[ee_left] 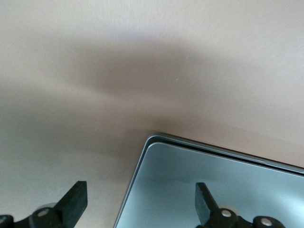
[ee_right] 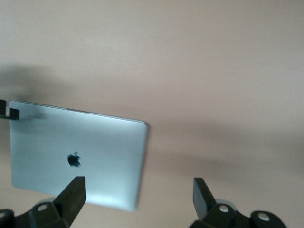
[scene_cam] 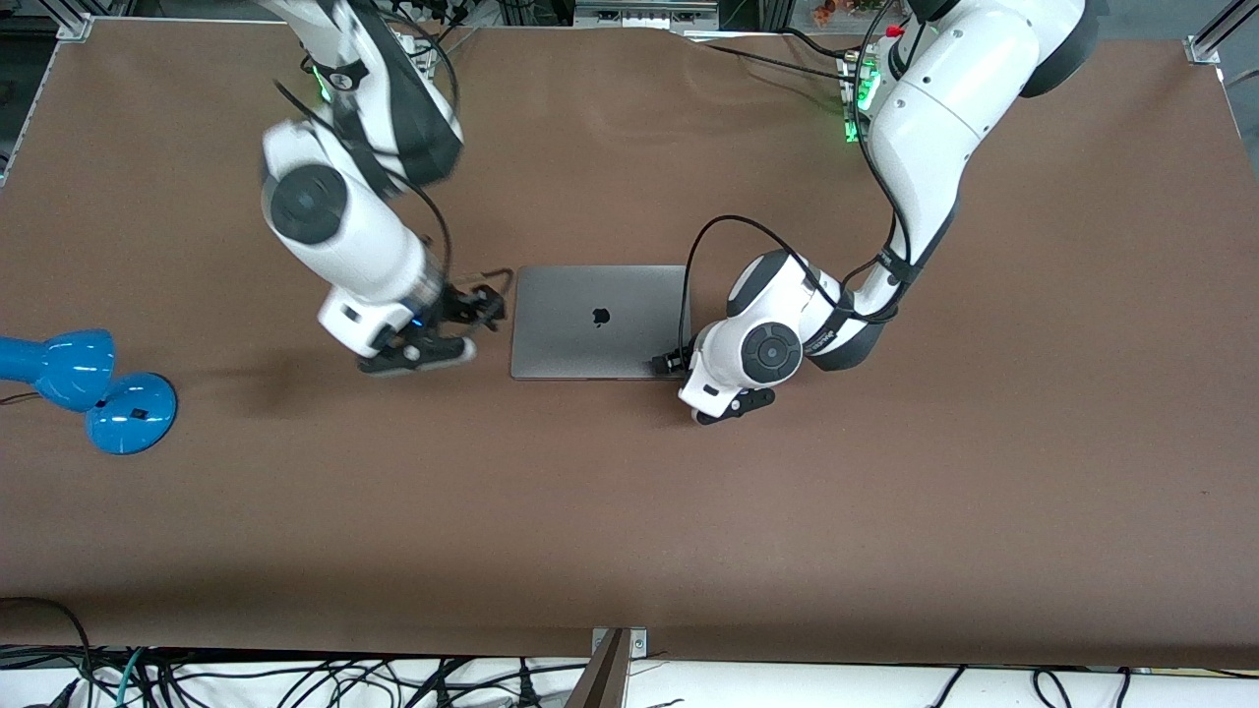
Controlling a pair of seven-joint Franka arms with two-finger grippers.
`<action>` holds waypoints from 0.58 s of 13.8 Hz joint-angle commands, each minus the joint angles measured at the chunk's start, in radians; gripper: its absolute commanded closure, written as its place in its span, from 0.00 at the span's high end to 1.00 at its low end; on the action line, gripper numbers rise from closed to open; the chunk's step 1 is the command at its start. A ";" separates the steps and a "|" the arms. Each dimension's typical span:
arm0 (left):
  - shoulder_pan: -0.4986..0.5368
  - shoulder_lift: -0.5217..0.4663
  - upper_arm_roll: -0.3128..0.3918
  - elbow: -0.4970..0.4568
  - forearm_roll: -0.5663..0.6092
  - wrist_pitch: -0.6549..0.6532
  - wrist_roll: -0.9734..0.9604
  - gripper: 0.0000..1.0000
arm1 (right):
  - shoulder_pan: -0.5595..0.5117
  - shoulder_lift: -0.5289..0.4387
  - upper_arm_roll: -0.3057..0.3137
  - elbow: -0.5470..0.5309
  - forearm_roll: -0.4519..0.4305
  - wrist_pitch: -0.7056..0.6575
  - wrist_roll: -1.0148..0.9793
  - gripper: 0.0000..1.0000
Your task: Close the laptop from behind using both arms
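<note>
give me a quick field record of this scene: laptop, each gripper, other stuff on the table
laptop: lid shut, lying flat mid-table, logo up
left gripper: open, over the laptop's corner at the left arm's end, holding nothing
right gripper: open, over the laptop's edge at the right arm's end, holding nothing
lamp: blue, at the right arm's end of the table, apart from the laptop

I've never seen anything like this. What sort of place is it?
Probably a robotics lab: two large white jointed robot arms reach over a brown-covered table holding a closed slim grey metal laptop, with tangled cables along its edge.
</note>
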 commanded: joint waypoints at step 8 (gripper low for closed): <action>0.076 -0.389 0.001 -0.010 0.084 -0.405 0.041 1.00 | -0.219 -0.264 0.004 0.050 -0.109 -0.264 0.000 1.00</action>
